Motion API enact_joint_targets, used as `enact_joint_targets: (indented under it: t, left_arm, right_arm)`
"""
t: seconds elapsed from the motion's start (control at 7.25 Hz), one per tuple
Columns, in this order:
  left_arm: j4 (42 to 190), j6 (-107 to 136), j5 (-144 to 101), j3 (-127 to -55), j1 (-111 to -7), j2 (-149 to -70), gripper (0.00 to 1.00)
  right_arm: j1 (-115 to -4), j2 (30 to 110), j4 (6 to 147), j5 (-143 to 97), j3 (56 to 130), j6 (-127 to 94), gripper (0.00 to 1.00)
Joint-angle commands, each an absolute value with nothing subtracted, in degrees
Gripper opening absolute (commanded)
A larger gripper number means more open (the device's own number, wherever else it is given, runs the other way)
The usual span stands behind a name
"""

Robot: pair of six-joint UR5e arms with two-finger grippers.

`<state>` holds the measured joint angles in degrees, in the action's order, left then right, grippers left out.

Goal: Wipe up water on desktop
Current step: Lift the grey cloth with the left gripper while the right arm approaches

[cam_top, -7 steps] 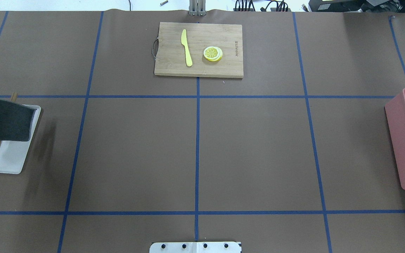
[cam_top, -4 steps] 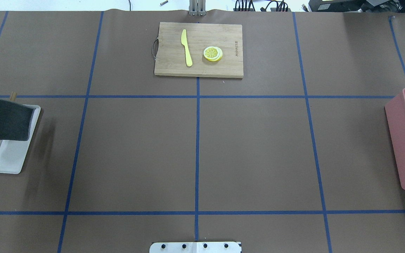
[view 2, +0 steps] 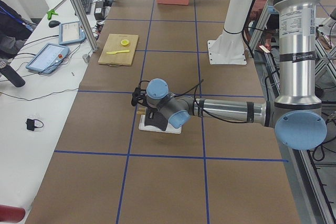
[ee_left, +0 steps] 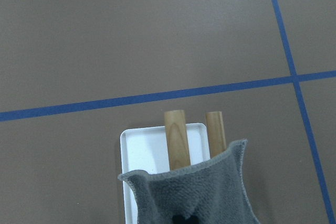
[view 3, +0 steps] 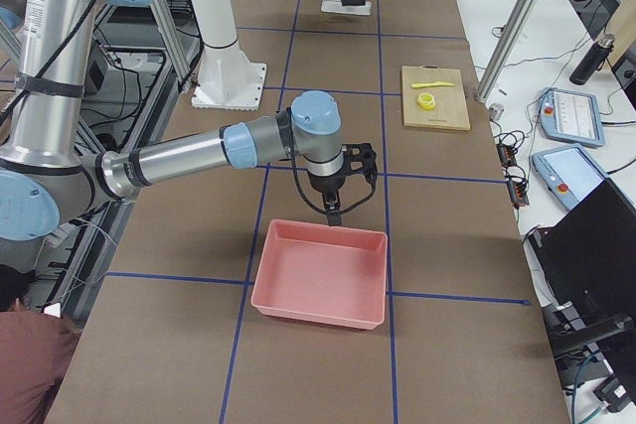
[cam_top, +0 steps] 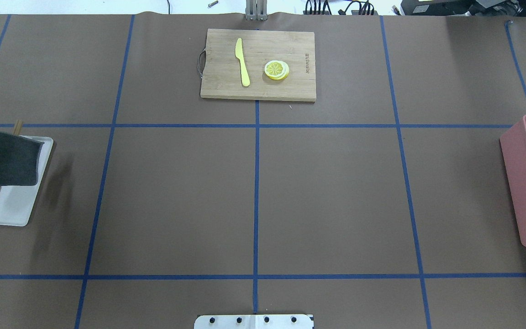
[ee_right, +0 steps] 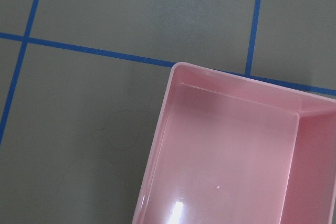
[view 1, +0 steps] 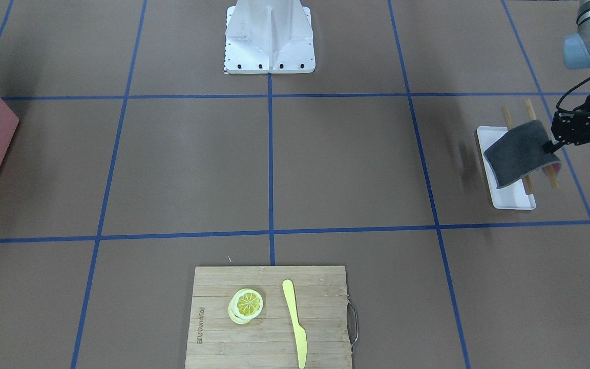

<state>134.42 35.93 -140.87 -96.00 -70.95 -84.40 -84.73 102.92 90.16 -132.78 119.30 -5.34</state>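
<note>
right wrist view alone caught a faint outline [ee_right: 119, 129] on the table [ee_right: 105, 24] by the pink bin [ee_right: 157, 156]. left pincer [view 1: 550, 147] gripped a cloth [view 1: 518, 154] over a tray [view 1: 511, 203] with sticks [ee_left: 177, 137]; right pincer [view 3: 333, 215], couldn't tell.

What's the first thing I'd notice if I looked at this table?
Probably the grey cloth dangling from the left gripper, over a white tray at the robot's left end of the brown table. Then the bright colours: a yellow knife and lemon slices on the cutting board at the middle of the side far from the robot, and a big pink bin at the robot's right end.
</note>
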Motion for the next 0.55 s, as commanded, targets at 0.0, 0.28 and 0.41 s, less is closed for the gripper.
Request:
enact_joint_targets:
  t: [0.0, 0.28, 0.41]
  left_arm:
    - [133.9, 37.6, -141.7, -96.8, -73.2, -85.7, 0.0]
    - [133.9, 50.0, -141.1, -97.9, -73.4, -90.1, 0.0]
    - [134.0, 57.0, -140.9, -98.0, -73.4, -92.7, 0.0]
  right_arm:
    - [-84.7, 102.2, 87.1, -133.0, 119.2, -5.4, 1.0]
    - [-84.6, 101.8, 86.5, -133.0, 119.4, -7.1, 1.0]
    - [-84.6, 100.2, 86.5, -133.2, 119.4, -8.1, 1.0]
